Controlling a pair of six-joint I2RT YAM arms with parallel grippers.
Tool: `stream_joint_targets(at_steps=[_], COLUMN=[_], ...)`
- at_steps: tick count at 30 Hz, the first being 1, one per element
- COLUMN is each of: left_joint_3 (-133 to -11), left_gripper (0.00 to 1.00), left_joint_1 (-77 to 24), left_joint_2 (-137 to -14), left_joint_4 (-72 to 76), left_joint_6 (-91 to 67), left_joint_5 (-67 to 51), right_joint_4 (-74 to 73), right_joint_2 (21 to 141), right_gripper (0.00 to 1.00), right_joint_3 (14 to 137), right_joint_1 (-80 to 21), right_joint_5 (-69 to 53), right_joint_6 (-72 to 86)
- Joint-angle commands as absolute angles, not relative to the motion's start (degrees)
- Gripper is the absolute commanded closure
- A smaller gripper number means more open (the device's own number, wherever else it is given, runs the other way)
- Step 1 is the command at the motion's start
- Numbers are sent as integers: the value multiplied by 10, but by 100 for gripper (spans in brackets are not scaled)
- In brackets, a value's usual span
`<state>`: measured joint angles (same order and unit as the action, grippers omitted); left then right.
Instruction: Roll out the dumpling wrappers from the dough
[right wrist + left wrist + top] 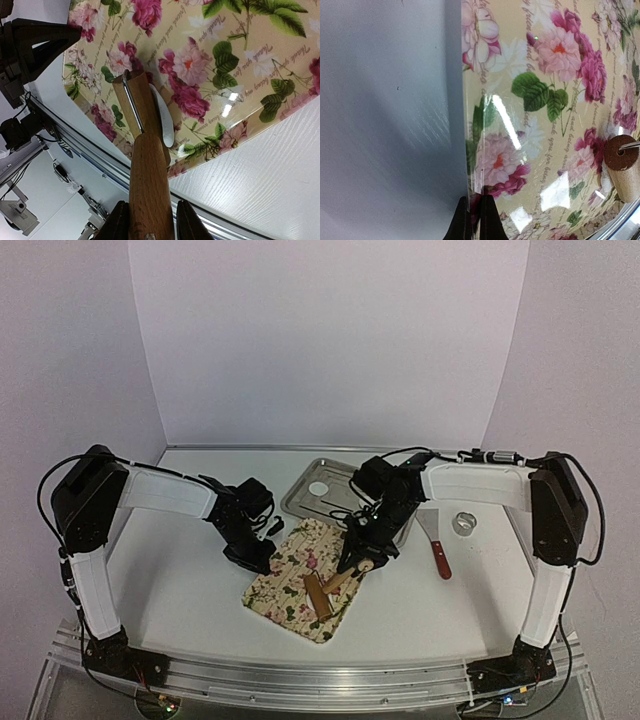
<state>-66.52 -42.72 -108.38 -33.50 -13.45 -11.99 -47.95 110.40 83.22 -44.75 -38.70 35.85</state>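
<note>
A floral mat [300, 580] lies in the middle of the table. My left gripper [250, 555] is shut on the mat's left edge, which shows between its fingertips in the left wrist view [475, 205]. My right gripper [358, 552] is shut on the handle of a wooden rolling pin [320, 595], whose roller rests on the mat. In the right wrist view the handle [150, 190] sits between the fingers, and a thin white piece of dough [162, 120] lies on the mat [240, 60] beside the roller. One round white dumpling wrapper [319, 488] lies in the metal tray [300, 502].
A scraper with a red handle [440, 558] lies right of the mat. A metal ring cutter [463, 523] stands further right. The tray sits just behind the mat. The table's aluminium front rail [320, 680] runs along the near edge.
</note>
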Motion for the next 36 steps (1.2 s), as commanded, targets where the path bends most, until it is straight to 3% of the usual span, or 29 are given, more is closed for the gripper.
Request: stream_joint_targets(at_steps=[1,26,36], left_joint_3=[-647,-652,-626], left_gripper=[100,100,100], left_joint_1=[-423,-423,-403], left_joint_2=[-1106,-1109,-1097], left_joint_4=[-346,-342,-343], left_joint_6=[-137,-147,-159], left_joint_5=[-65,-69,-57], right_joint_4=[-523,-525,-538], right_joint_2=[1172,1199,1159], right_gripper=[100,100,100], right_joint_3=[802,778,750], right_joint_1=[-459,-470,-454], right_joint_5=[-235,-196,-163], right_joint_6=[377,389,411])
